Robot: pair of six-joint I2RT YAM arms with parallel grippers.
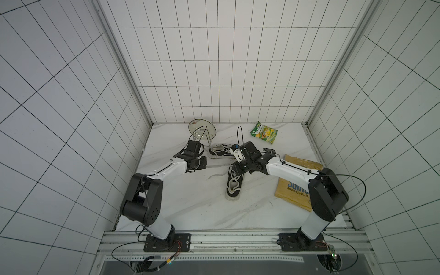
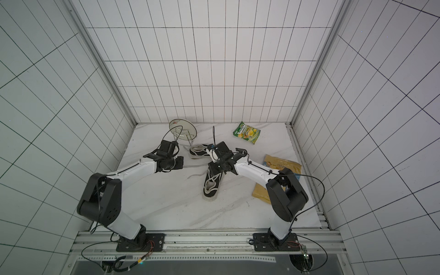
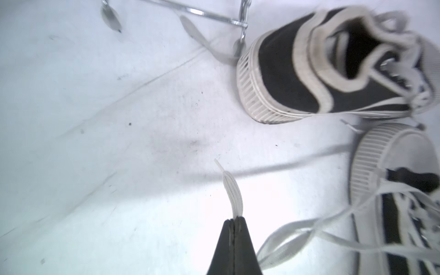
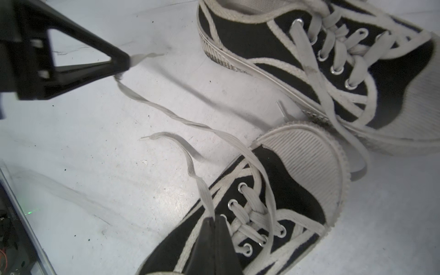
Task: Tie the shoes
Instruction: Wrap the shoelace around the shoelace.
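Two black canvas shoes with white laces lie mid-table in both top views. One shoe [image 1: 220, 151] [image 2: 199, 150] lies crosswise at the back. The other shoe [image 1: 234, 187] [image 2: 212, 185] lies lengthwise, its toe cap toward the back one. My left gripper [image 3: 234, 219] [image 1: 204, 164] is shut on the end of a white lace [image 3: 232, 190] that runs to the near shoe [image 4: 297, 202]. Just above that shoe's eyelets, my right gripper [image 4: 214, 217] [image 1: 235, 172] is shut on its other lace [image 4: 190, 162]. The back shoe's [image 4: 273, 47] laces hang loose.
A plate on a wire rack [image 1: 202, 128] stands at the back left, close behind the left wrist. A green snack bag [image 1: 263, 132] lies at the back right. A flat tan bag [image 1: 295, 181] lies under the right arm. Tiled walls enclose three sides.
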